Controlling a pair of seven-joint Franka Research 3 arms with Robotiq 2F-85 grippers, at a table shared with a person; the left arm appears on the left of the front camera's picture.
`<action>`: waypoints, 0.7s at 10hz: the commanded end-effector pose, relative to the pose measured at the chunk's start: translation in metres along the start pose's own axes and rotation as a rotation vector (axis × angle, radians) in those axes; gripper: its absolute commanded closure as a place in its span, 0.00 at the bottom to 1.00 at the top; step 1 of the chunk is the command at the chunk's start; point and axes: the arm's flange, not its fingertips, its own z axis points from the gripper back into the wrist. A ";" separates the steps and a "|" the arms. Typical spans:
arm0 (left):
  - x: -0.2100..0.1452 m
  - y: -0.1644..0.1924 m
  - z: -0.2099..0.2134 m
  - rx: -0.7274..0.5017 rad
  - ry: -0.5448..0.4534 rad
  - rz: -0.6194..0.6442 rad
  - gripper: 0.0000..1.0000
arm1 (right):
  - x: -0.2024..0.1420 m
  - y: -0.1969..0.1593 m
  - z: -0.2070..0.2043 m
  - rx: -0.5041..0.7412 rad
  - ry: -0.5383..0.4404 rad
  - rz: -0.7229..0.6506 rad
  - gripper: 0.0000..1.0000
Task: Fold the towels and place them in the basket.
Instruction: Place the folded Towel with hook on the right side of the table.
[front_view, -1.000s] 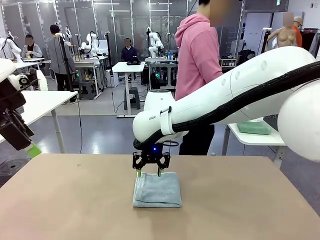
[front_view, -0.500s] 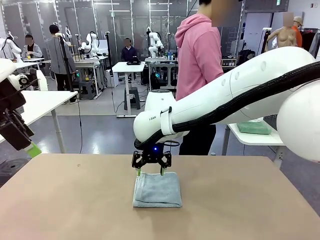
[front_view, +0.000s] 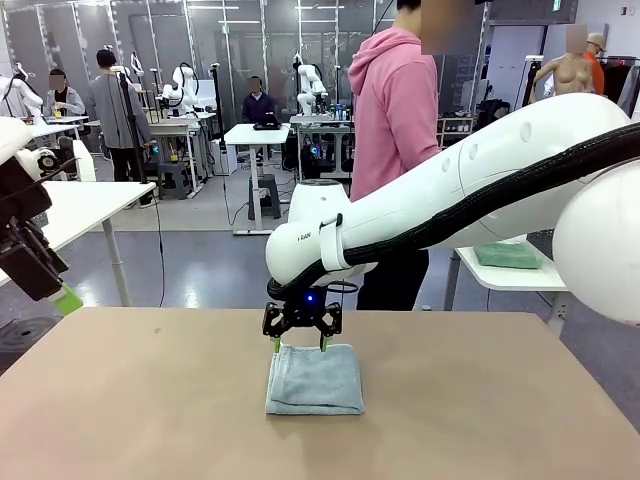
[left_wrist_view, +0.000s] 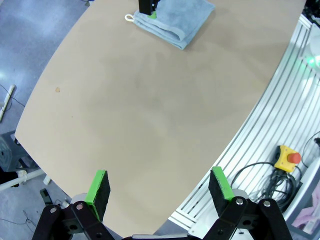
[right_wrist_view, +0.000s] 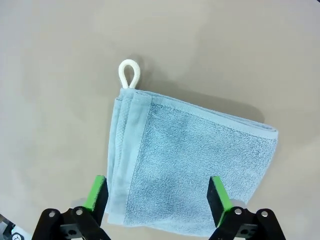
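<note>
A light blue-grey towel (front_view: 315, 380) lies folded in the middle of the table, its white corner loop (right_wrist_view: 129, 72) pointing away from the fold. My right gripper (front_view: 300, 345) hovers open just over the towel's far edge, one green pad at the cloth's left edge and the other over the cloth, holding nothing. My left gripper (front_view: 60, 295) hangs off the table's left side, open and empty (left_wrist_view: 160, 180); from its wrist view the towel (left_wrist_view: 175, 20) lies far off with the right gripper (left_wrist_view: 148, 7) on it. The basket is partly in view at the lower right edge of the left wrist view.
A person in a pink hoodie (front_view: 395, 120) stands at the far side of the table (front_view: 150, 400). A folded teal-green towel (front_view: 507, 255) rests on a white side table at the right. A yellow stop button (left_wrist_view: 286, 158) and cables sit below the table's near edge.
My right gripper's jaws have spread a little wider over the towel's far edge. The towel and the left arm have stayed put.
</note>
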 end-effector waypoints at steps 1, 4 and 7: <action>0.002 0.002 0.002 0.015 0.018 0.003 0.00 | 0.000 -0.001 0.001 0.006 0.000 -0.003 0.00; 0.002 0.002 0.002 0.015 0.018 0.003 0.00 | 0.000 -0.001 0.001 0.006 0.000 -0.003 0.00; 0.002 0.002 0.002 0.015 0.018 0.003 0.00 | -0.041 -0.013 0.040 0.049 -0.023 0.036 0.00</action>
